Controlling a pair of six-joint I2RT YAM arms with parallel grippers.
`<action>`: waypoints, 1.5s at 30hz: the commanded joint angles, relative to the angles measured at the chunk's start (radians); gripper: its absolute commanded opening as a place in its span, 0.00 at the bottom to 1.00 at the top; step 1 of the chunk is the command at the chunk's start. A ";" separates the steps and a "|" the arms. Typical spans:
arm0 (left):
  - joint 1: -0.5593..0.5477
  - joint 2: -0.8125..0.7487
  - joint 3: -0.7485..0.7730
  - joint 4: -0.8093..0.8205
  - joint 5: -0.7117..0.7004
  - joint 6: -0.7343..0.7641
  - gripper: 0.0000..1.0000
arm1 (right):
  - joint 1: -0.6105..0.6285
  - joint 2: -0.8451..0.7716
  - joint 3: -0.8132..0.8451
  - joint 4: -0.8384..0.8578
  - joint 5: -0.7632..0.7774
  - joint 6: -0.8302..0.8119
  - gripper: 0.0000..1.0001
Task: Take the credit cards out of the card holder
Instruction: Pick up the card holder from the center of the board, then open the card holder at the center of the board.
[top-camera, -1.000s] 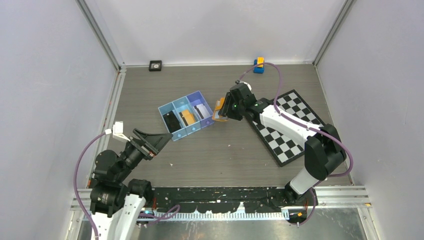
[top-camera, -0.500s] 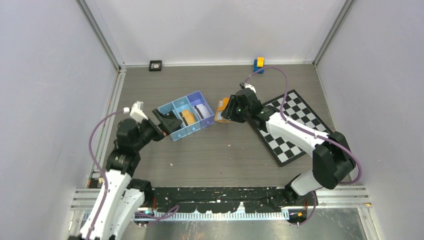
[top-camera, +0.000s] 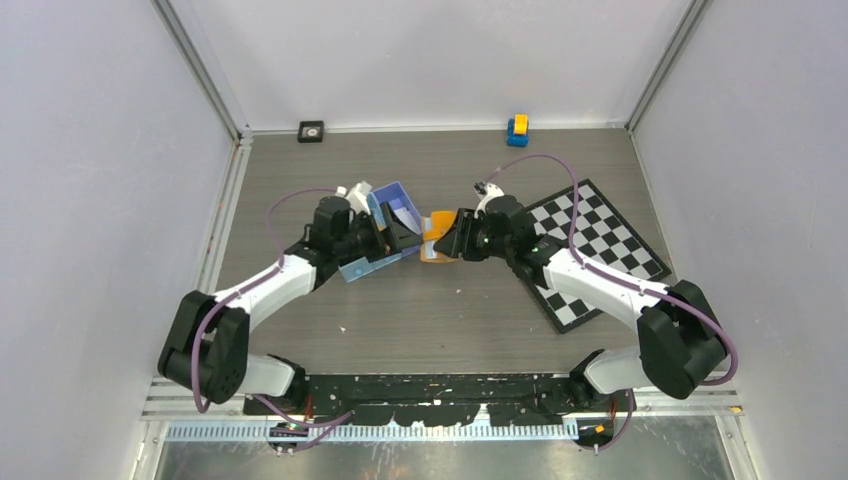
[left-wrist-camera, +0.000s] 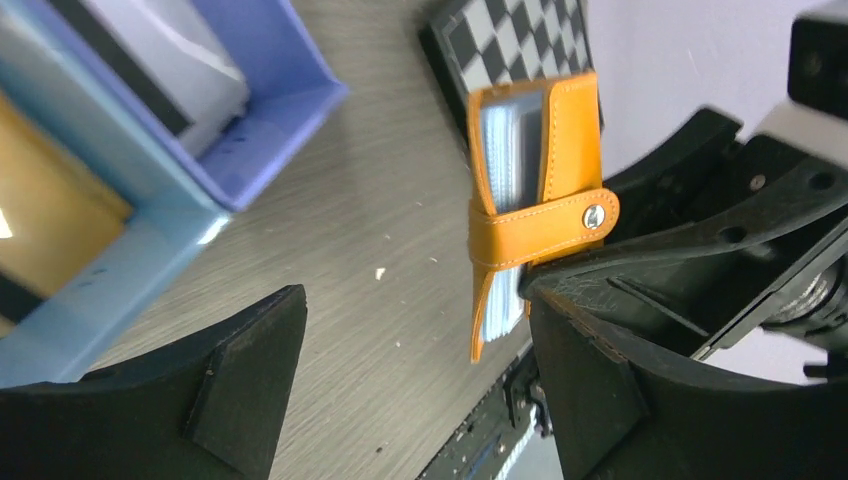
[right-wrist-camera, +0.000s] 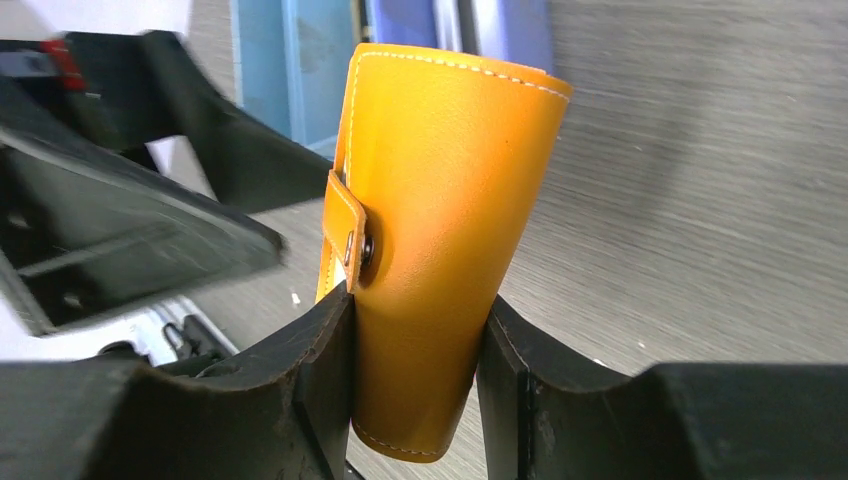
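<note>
The orange card holder (top-camera: 436, 243) is held off the table, clamped between the fingers of my right gripper (top-camera: 452, 240). In the right wrist view the holder (right-wrist-camera: 440, 230) stands between both pads, and my right gripper (right-wrist-camera: 415, 385) is shut on it. Its snap strap (left-wrist-camera: 545, 232) is fastened. Pale blue credit cards (left-wrist-camera: 503, 140) show edge-on inside the holder (left-wrist-camera: 565, 150). My left gripper (top-camera: 405, 236) is open right beside the holder, over the blue tray. In the left wrist view my left gripper (left-wrist-camera: 415, 385) holds nothing, and its right finger (left-wrist-camera: 600, 400) is close to the holder's lower end.
The blue three-compartment tray (top-camera: 392, 198) sits under my left wrist, with a pale card (left-wrist-camera: 170, 70) in its purple part. A checkerboard mat (top-camera: 590, 250) lies under my right arm. A yellow-blue block (top-camera: 517, 128) and a small black object (top-camera: 311, 130) sit by the back wall.
My left arm has swung from the near left across the tray, up to the card holder. My right gripper has shifted slightly nearer with the holder and turned it toward the left gripper.
</note>
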 joint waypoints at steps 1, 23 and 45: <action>-0.028 0.027 -0.014 0.297 0.131 -0.032 0.82 | 0.005 -0.035 0.004 0.187 -0.116 0.004 0.36; 0.034 0.037 -0.129 0.663 0.235 -0.174 0.00 | -0.035 -0.095 -0.147 0.398 -0.097 0.111 0.92; 0.032 0.105 -0.154 0.994 0.340 -0.366 0.00 | -0.166 -0.173 -0.287 0.752 -0.302 0.307 0.69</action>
